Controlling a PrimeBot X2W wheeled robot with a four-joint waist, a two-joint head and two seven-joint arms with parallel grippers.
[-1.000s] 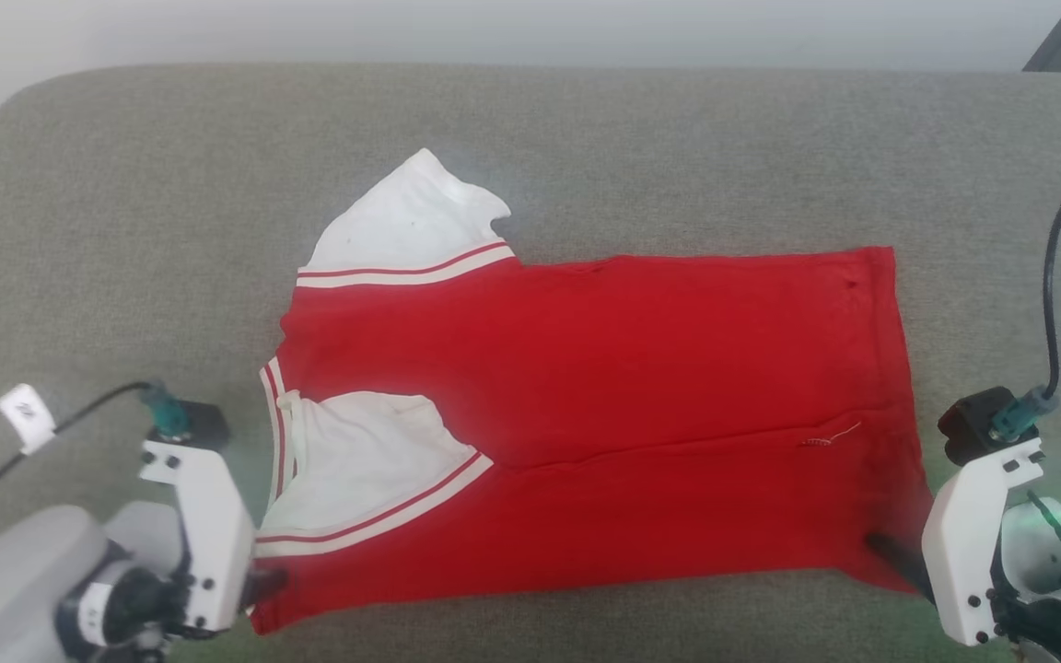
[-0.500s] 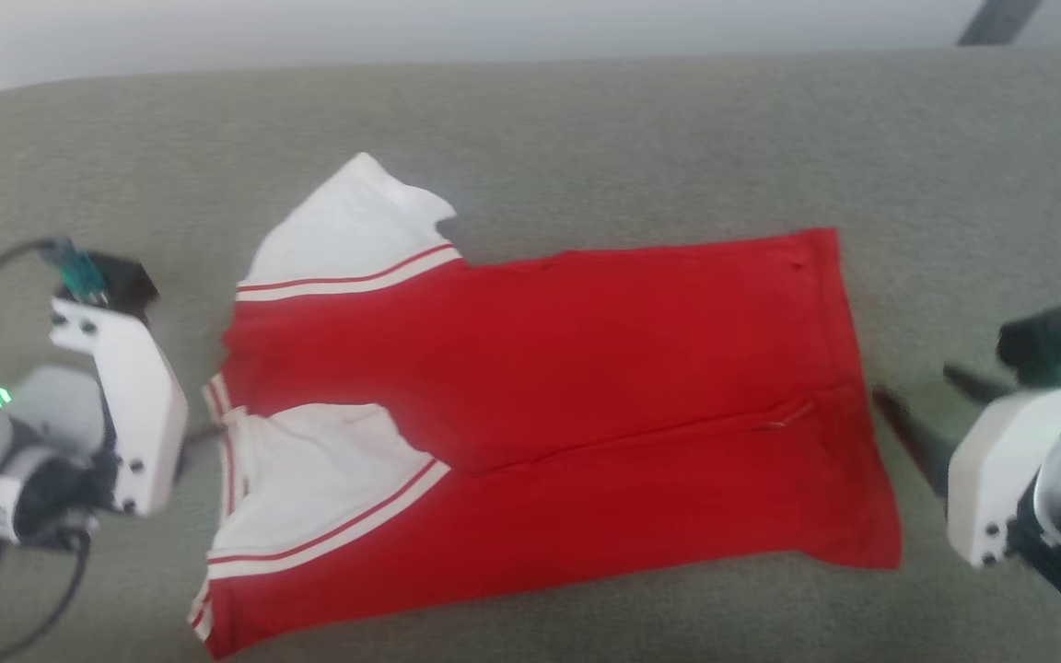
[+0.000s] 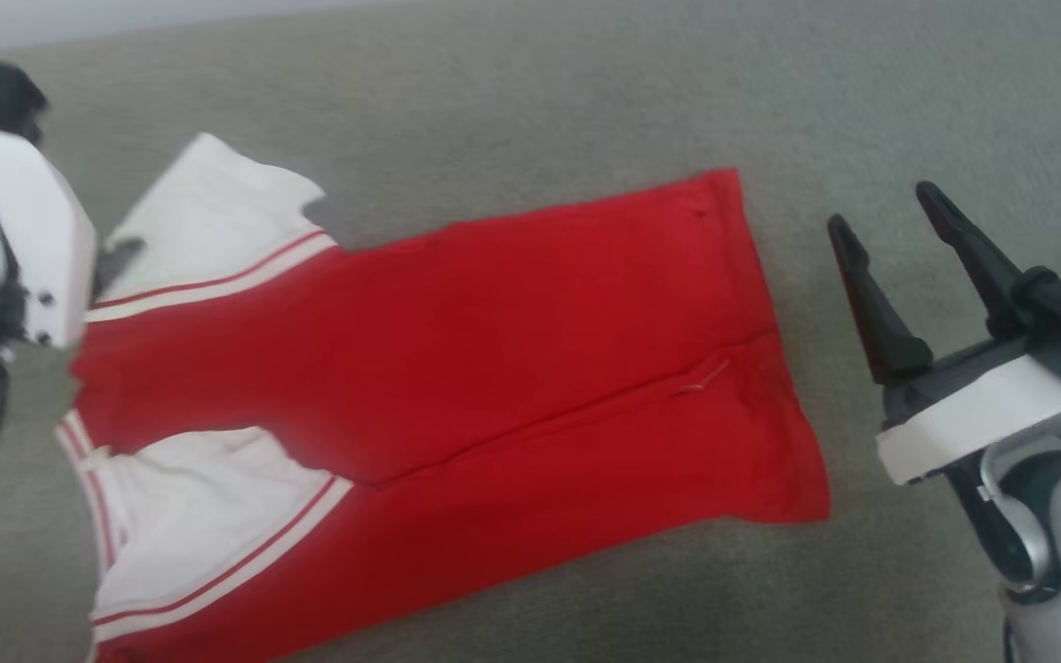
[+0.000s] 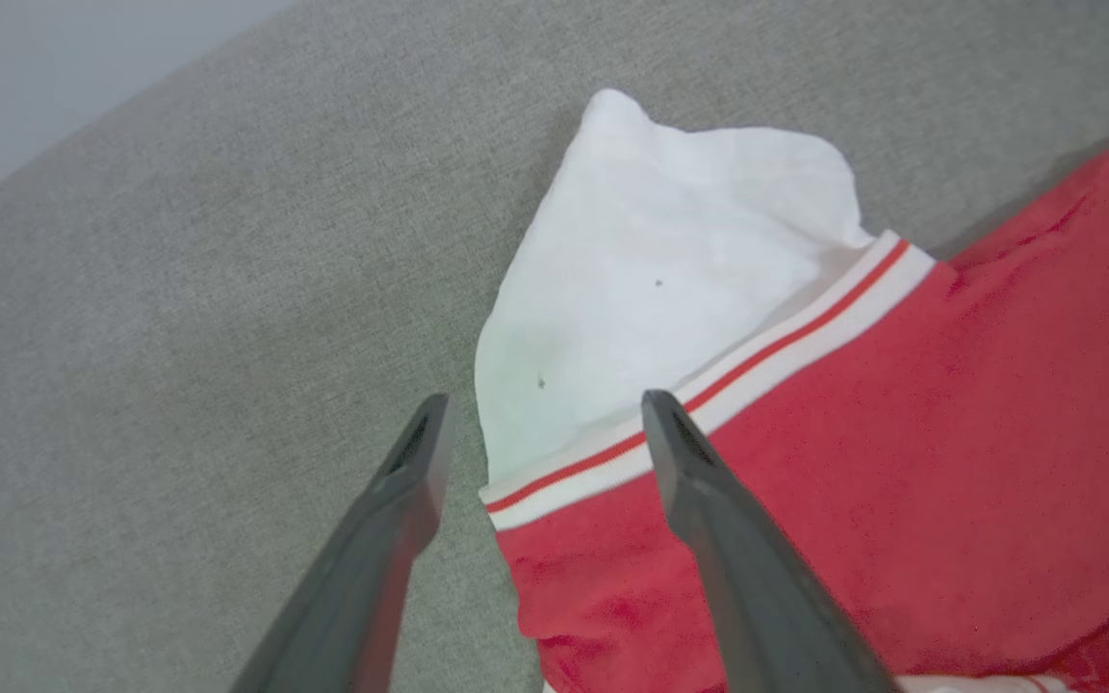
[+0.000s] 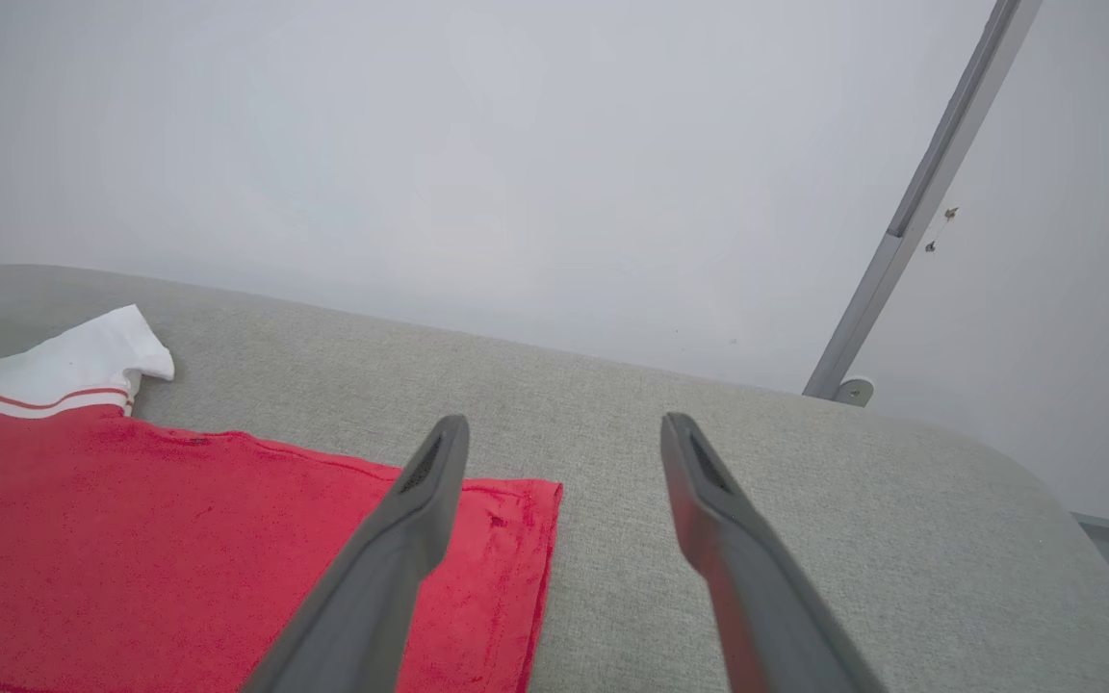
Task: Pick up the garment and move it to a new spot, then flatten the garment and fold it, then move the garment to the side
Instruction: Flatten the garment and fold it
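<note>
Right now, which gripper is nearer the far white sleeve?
Left. The left gripper is open right at that sleeve; the right gripper is off the garment, past its red hem at the opposite end.

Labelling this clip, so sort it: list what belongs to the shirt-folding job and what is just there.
Job: red shirt; left gripper, open; right gripper, open.
Just there: grey cushion under the shirt; metal bar; wall.
</note>
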